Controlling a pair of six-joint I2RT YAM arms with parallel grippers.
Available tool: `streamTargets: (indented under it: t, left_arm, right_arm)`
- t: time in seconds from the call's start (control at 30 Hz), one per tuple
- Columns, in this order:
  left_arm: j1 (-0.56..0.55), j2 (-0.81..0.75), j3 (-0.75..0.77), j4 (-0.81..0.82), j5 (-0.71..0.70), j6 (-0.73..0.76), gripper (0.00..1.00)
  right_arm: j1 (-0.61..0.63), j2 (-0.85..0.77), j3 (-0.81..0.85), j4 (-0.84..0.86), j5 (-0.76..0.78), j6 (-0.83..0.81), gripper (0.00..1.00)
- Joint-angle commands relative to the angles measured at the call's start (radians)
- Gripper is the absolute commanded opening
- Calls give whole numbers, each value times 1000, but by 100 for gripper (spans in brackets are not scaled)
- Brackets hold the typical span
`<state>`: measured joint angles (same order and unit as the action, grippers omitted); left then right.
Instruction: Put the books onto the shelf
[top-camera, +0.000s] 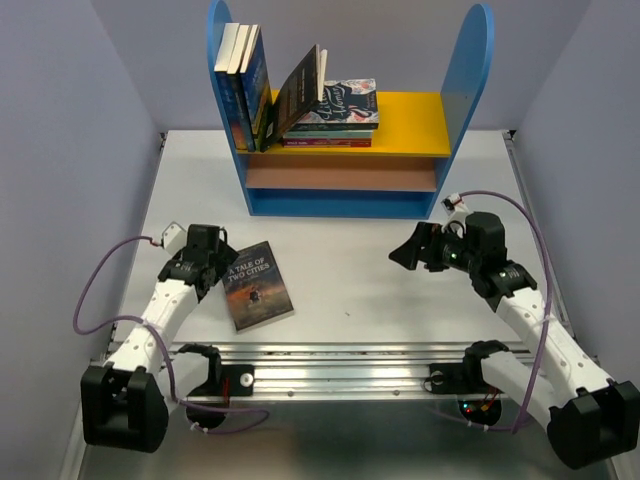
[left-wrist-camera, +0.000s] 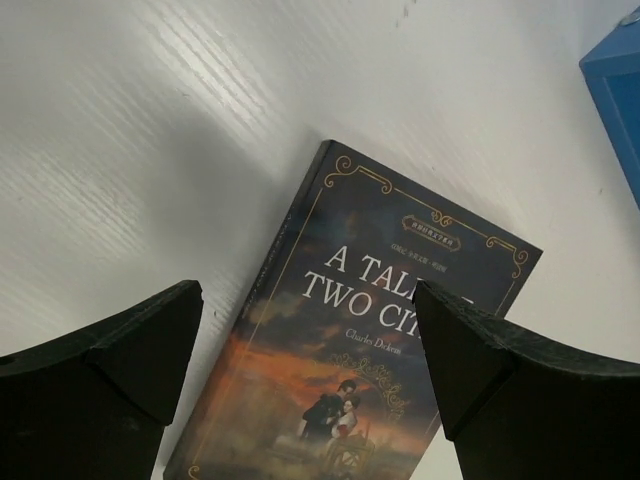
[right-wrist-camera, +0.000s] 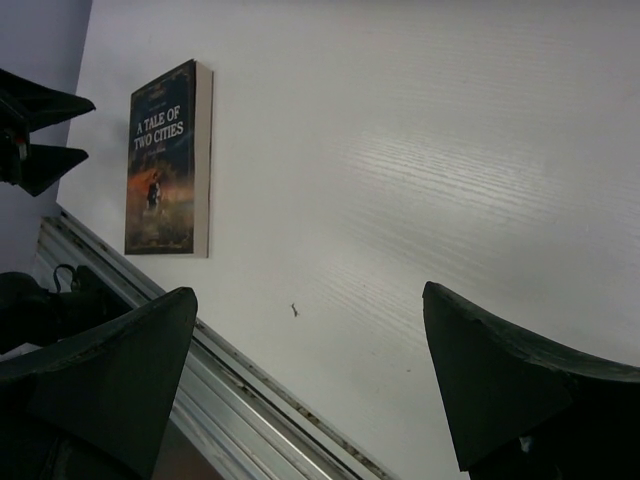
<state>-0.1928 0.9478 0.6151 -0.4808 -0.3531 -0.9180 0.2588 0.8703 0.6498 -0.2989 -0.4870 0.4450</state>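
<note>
Jaws stood apart on both arms, empty. Your left gripper was nearer: book just ahead, long axis slanting toward shelf; right gripper well apart.

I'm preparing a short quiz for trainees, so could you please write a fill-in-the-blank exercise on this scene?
1. The book lying flat on the table is A Tale of Two ____.
2. The left gripper beside it has ____ jaws.
3. The shelf holds books on its ____ upper board.
Missing: Cities; open; yellow.
</note>
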Motion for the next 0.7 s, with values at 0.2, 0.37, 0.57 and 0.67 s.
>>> streamTargets:
  t: [0.2,0.37,0.57,0.67]
  left_arm:
    - [58,190,-57,238,292,94,99]
    - [58,204,-64,234,289,97,98]
    - [58,175,-63,168,192,67,98]
    - [58,197,-41,117,157,57,98]
  right_arm:
    - [8,51,-24,92,4,14,100]
    - [8,62,-15,73,8,0,100]
    - [8,44,-21,67,11,4,100]
    - [8,44,-19,61,8,1,100]
